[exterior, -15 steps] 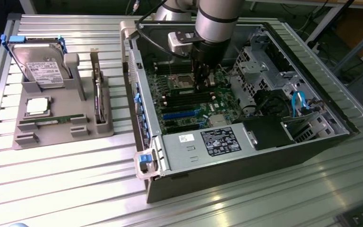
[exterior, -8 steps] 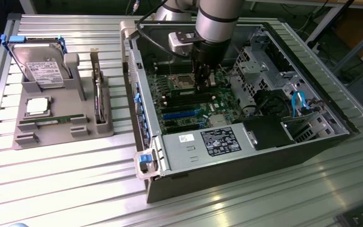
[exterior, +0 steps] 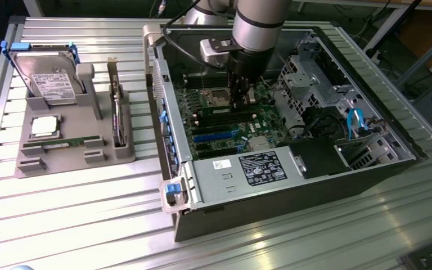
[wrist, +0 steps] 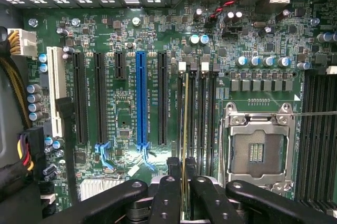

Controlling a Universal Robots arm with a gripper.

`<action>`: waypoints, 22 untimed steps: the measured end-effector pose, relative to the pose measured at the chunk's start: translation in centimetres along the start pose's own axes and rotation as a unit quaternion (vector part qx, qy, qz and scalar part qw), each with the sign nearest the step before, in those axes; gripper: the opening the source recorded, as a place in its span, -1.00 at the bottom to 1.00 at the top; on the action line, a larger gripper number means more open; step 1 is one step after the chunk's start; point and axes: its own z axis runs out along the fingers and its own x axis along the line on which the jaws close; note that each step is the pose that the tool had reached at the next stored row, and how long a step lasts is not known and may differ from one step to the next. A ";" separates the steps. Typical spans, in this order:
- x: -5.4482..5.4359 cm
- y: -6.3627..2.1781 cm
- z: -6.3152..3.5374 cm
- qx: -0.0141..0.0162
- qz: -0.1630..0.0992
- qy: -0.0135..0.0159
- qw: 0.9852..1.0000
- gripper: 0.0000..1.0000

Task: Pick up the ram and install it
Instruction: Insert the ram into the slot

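Jaws pinch the long, thin green ram stick [wrist: 185,124] edge-on, my black gripper [wrist: 184,168] holding it along the black motherboard memory slots [wrist: 202,108]. I judge that any tilt or offset could jam it against a slot wall, or let it slip in the grip.

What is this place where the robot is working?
Probably a robotics lab or test bench for building computers: a robot arm reaches into an open computer case, and a gray tray beside it holds a hard drive, on a slatted metal table.

Silver-grey arm [exterior: 262,25], black band; pale wrist box [exterior: 217,52], maybe camera; black bolted fingers [wrist: 167,195].
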 end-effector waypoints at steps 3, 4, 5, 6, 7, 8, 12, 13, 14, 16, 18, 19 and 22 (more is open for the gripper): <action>0.0 0.00 0.07 0.000 -0.001 -0.002 1.000 -0.72; 0.0 0.00 0.13 -0.002 -0.001 -0.002 1.000 -0.72; 0.0 0.01 0.16 -0.003 -0.001 -0.003 1.000 -0.72; 0.0 0.01 0.21 -0.004 -0.001 -0.003 1.000 -0.72; 0.0 0.02 0.24 -0.005 -0.001 -0.004 1.000 -0.72; 0.0 0.01 0.25 -0.005 -0.001 -0.005 1.000 -0.72; 0.0 0.01 0.25 -0.005 -0.001 -0.005 1.000 -0.72; 0.0 0.01 0.26 -0.005 -0.001 -0.005 1.000 -0.72; 0.0 0.01 0.26 -0.005 -0.001 -0.005 1.000 -0.72; 0.0 0.01 0.25 -0.005 -0.001 -0.007 1.000 -0.72; 0.0 0.00 0.26 -0.005 -0.001 -0.008 1.000 -0.72; 0.0 0.00 0.26 -0.005 -0.001 -0.008 1.000 -0.72; 0.0 -0.26 0.31 -0.005 -0.005 -0.009 1.000 -0.72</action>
